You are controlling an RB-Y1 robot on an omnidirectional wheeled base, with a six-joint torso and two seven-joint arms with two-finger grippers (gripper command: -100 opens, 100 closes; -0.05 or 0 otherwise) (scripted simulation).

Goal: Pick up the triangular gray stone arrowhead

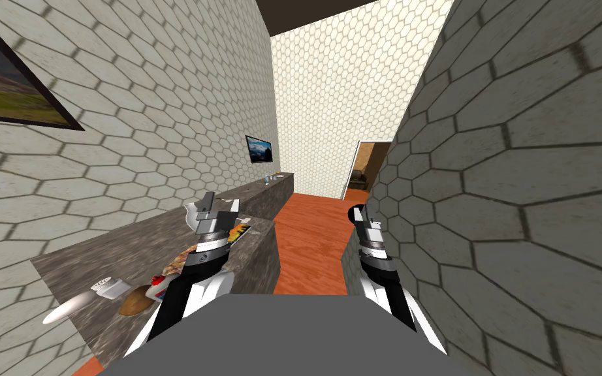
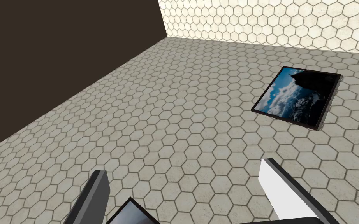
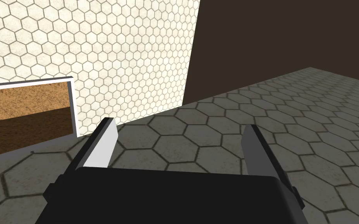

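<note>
Several small things lay on a mottled grey, stone-look counter (image 1: 97,254): a long white piece (image 1: 71,307), a brown oval lump (image 1: 135,301) and a colourful flat sheet (image 1: 177,264); the arrowhead could not be told among them. Over that counter the left gripper (image 1: 221,203) hung with thin blade fingers spread, empty; the right gripper (image 1: 366,219), likewise spread and empty, stood beside a hexagon-tiled wall (image 1: 522,196)

left gripper (image 1: 220,203) jaws apart, over cluttered counter (image 1: 97,254) | right gripper (image 1: 366,217) beside wall (image 1: 522,196)
</note>
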